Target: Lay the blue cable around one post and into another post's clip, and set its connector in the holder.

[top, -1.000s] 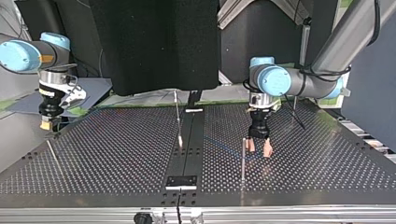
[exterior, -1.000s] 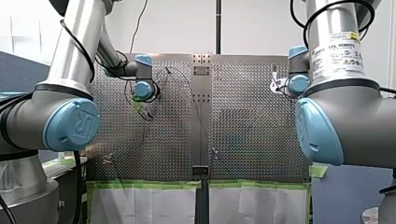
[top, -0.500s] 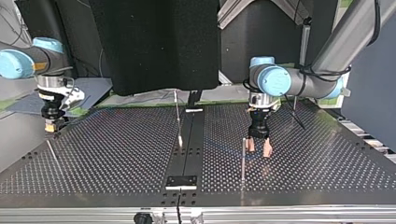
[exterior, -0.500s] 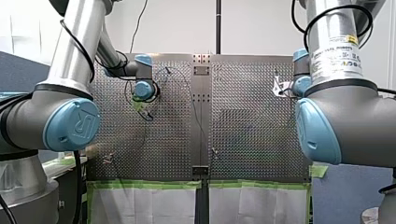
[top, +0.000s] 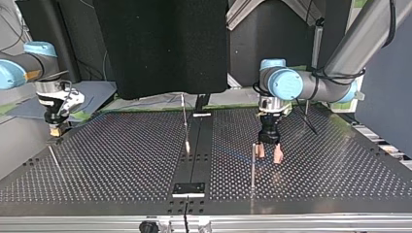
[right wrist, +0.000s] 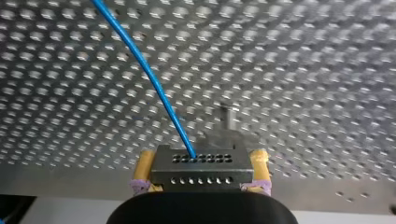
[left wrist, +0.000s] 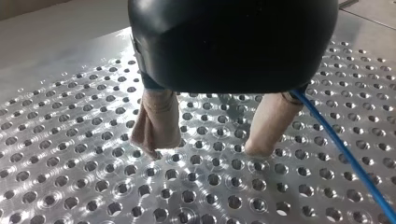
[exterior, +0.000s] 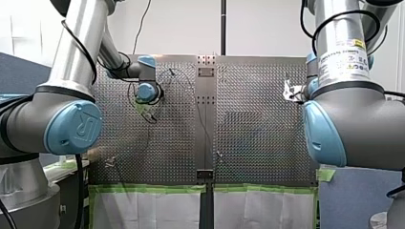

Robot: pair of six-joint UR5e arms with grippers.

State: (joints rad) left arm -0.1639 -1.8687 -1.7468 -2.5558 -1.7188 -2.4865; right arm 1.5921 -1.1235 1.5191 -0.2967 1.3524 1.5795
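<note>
My right gripper (right wrist: 201, 171) is shut on a dark grey connector (right wrist: 201, 164) held between its yellow pads. The blue cable (right wrist: 148, 74) runs out of the connector's face and away over the perforated table. In the top view my right gripper (top: 55, 130) hangs low over the table's far left edge. My left gripper (top: 269, 154) stands open near the middle, beige fingertips just above the table, beside a thin upright post (top: 252, 164). In the left wrist view nothing lies between the fingers of my left gripper (left wrist: 203, 150); the blue cable (left wrist: 345, 156) passes along the outside of one finger.
More thin posts stand on the table: one near the centre strip (top: 185, 124), a leaning one at the top view's left (top: 54, 158), another behind my left arm (top: 306, 114). A small dark block (top: 189, 189) sits on the centre strip near the front edge.
My right arm has carried the connector slightly right and down in the top view. My left arm has stayed still.
</note>
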